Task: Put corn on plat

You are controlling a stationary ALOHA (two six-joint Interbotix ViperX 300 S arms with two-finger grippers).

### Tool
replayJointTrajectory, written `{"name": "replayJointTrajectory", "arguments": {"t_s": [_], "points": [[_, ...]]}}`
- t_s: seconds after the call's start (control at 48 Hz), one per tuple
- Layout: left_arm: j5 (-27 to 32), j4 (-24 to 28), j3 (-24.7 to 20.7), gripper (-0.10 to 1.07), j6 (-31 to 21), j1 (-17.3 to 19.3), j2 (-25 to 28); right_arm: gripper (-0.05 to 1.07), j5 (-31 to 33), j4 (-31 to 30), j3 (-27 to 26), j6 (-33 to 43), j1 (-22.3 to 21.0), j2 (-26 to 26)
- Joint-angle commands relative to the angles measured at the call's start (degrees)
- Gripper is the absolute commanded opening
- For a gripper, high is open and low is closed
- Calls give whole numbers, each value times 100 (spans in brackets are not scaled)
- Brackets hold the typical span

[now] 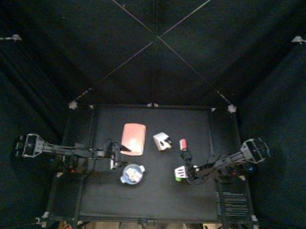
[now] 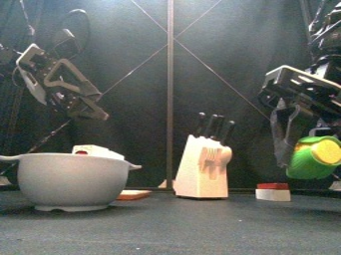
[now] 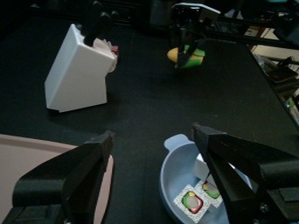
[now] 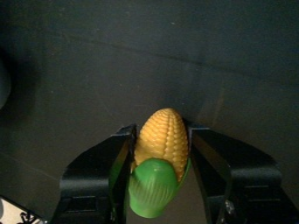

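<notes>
Left arm hangs raised at the table's left side; left gripper (image 3: pixel 152 166) empty, jaws spread wide, hovering above the near end of the plat (image 3: pixel 30 166) and the rim of the blue-and-white bowl (image 3: pixel 193 179). Probably parked there to stay out of the other arm's path.

Plat (image 1: pixel 132 139): salmon-pink slab, left of centre, nothing seen lying on it. Bowl (image 1: pixel 132 174) sits nearer the front edge, just beside it. A white knife block (image 2: pixel 202 167) stands mid-table, knife handles up. Further right, a small red-and-white piece (image 2: pixel 273 192) lies flat on the table.

Right side: right gripper (image 4: pixel 155 162) clenched on the corn (image 4: pixel 158 162), a yellow cob with a green husk end. Jaws pinch it across its width, one on each side, so the cob runs lengthwise between them. From the front the corn (image 2: pixel 317 157) appears lifted clear of the table, green end showing.

Judgement: the grasp is made; carrying the corn leftwards, past the knife block to the plat, remains.
</notes>
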Motion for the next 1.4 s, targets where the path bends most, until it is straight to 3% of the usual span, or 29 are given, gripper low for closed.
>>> {"name": "replayJointTrajectory", "arguments": {"t_s": [0.0,0.375,0.771,1.062,1.375], "points": [[-53,0,-53,104,9,-9,-9,75,-114,-114,-62,9,-35,-158],[-158,0,-132,104,35,0,-18,75,-659,-1230,-422,9,-343,-272],[-211,-193,264,104,9,123,-589,75,-1688,-3243,-1397,18,-1415,53],[-211,-492,466,103,9,132,-932,75,-2250,-4140,-2338,18,-2092,853],[-202,-571,483,103,35,123,-949,75,-2514,-4553,-3419,9,-2619,1890]]}}
